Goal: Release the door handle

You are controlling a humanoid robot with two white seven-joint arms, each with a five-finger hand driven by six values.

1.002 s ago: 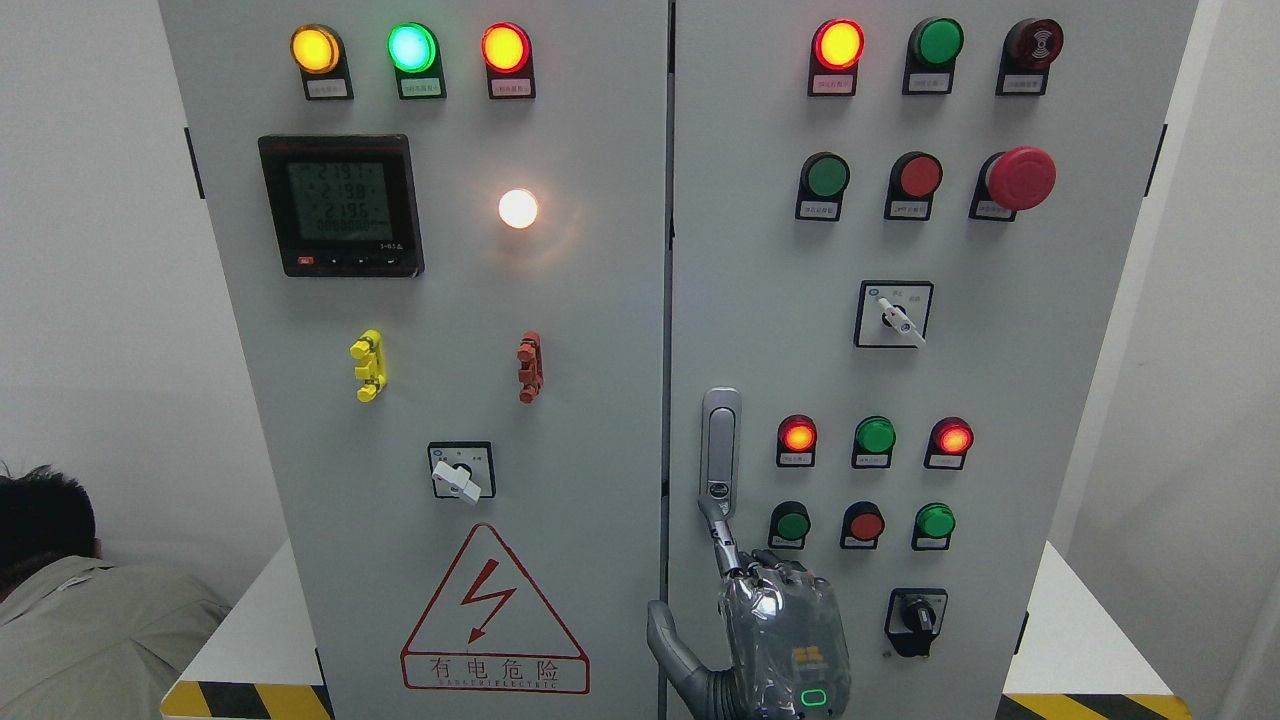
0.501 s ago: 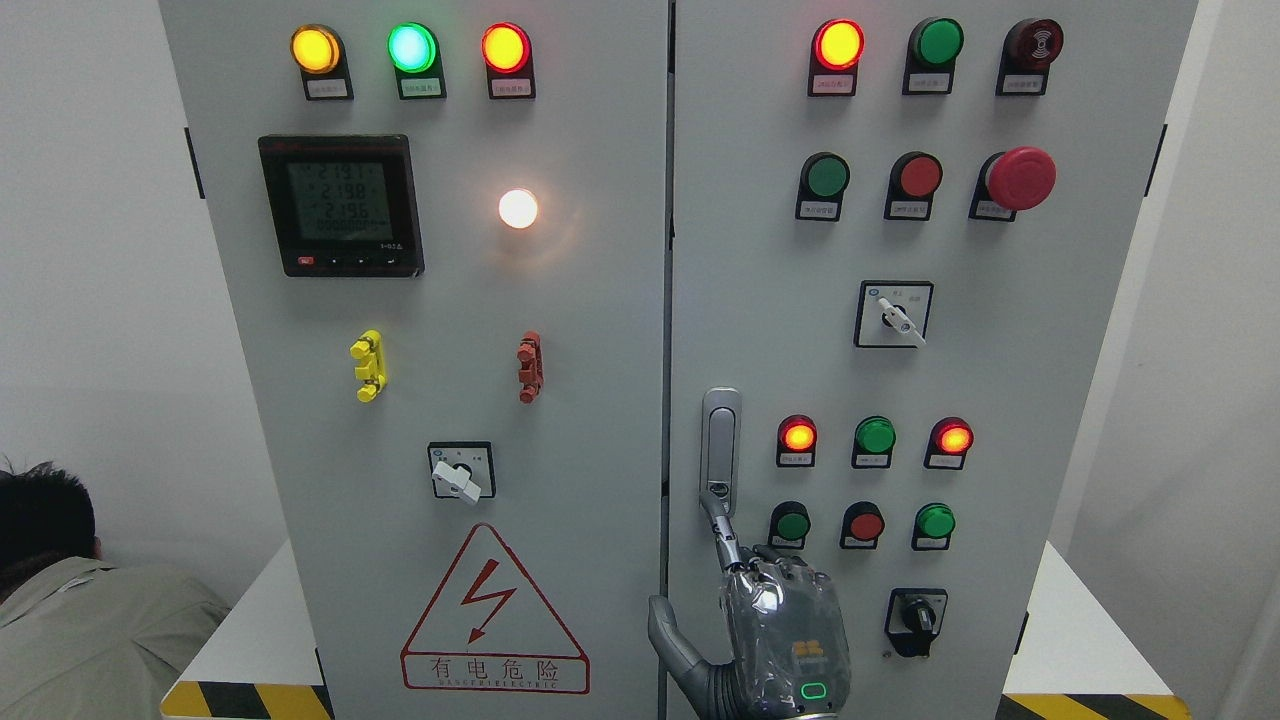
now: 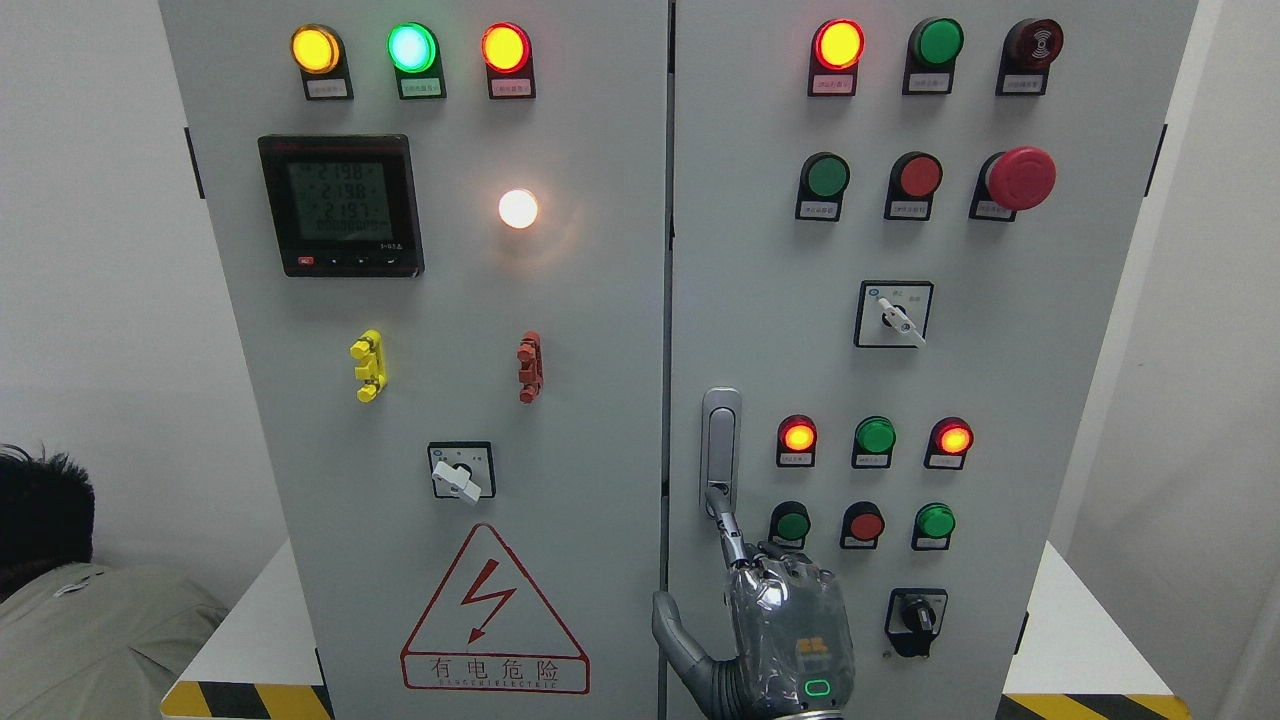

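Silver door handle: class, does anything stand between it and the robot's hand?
Nothing visible does. The right hand points one extended finger at the lower end of the silver door handle on the grey cabinet door.

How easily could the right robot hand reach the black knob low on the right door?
Probably yes: the right robot hand sits just left of the black knob, with only bare door panel between them.

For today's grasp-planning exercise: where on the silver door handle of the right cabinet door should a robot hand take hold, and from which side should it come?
Probably the long upright bar of the door handle, above its lower end, coming straight at the door front from below. It is tall, narrow and lies flat in its plate, so fingers likely must hook its lower end first. The robot hand sits below it, one finger pointing up at that end.
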